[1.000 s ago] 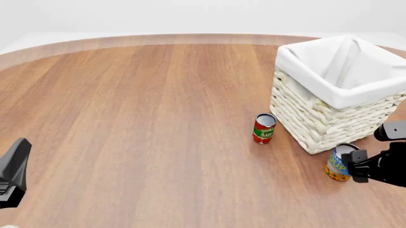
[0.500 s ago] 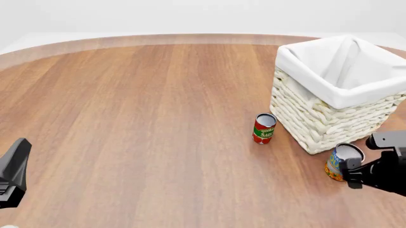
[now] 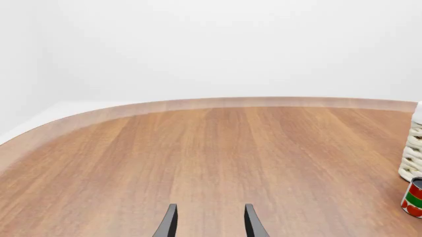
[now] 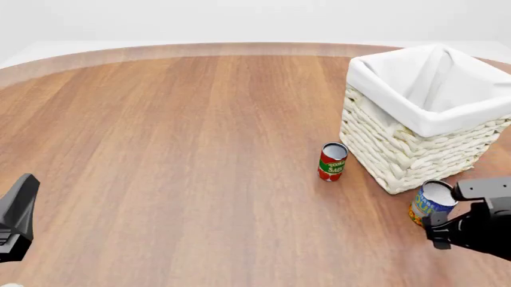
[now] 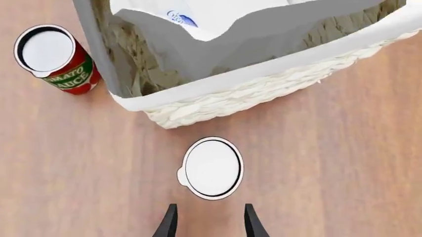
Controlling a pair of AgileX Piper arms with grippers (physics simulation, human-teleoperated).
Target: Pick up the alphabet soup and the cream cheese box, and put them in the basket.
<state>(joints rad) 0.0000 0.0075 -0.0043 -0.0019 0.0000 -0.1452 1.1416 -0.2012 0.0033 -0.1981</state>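
The alphabet soup (image 4: 429, 204) stands upright on the table just in front of the basket (image 4: 383, 146). In the right wrist view its white top (image 5: 212, 168) lies just beyond my right gripper (image 5: 208, 208), which is open with nothing between its fingers. In the front view the right arm (image 4: 473, 230) hovers on the near side of the can. Inside the basket (image 5: 264, 94), a white box with a blue oval logo shows partly, the cream cheese box (image 5: 183, 19). My left gripper (image 3: 209, 210) is open and empty, low at the near left (image 4: 18, 215).
A red and green tomato sauce can (image 4: 332, 161) stands left of the basket, also in the right wrist view (image 5: 56, 59) and at the edge of the left wrist view (image 3: 414, 197). Bare wooden table (image 4: 176, 149) stretches to the left.
My right gripper has moved left from beside the soup can to line up with it. The can, the basket and the left arm have stayed put.
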